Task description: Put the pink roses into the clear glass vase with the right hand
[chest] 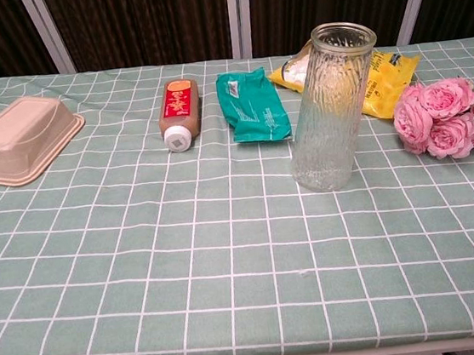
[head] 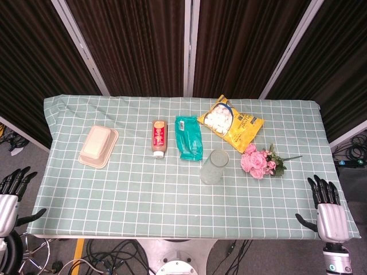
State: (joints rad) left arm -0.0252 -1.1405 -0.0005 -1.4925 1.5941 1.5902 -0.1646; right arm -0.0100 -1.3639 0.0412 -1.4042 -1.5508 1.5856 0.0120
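A bunch of pink roses [head: 259, 162] [chest: 441, 116] lies on the green checked tablecloth at the right, stems pointing right. A clear ribbed glass vase [head: 214, 167] [chest: 331, 105] stands upright just left of the roses, with nothing in it. My right hand [head: 327, 204] hangs off the table's front right corner, fingers spread, holding nothing, well apart from the roses. My left hand [head: 11, 193] is at the front left edge, fingers apart and empty. Neither hand shows in the chest view.
Behind the vase lie a yellow snack bag [head: 230, 122] [chest: 379, 71] and a teal packet [head: 188, 137] [chest: 253, 105]. A brown bottle [head: 159, 137] [chest: 178, 111] lies left of them, and a beige lidded box [head: 98, 145] [chest: 20, 137] sits at the far left.
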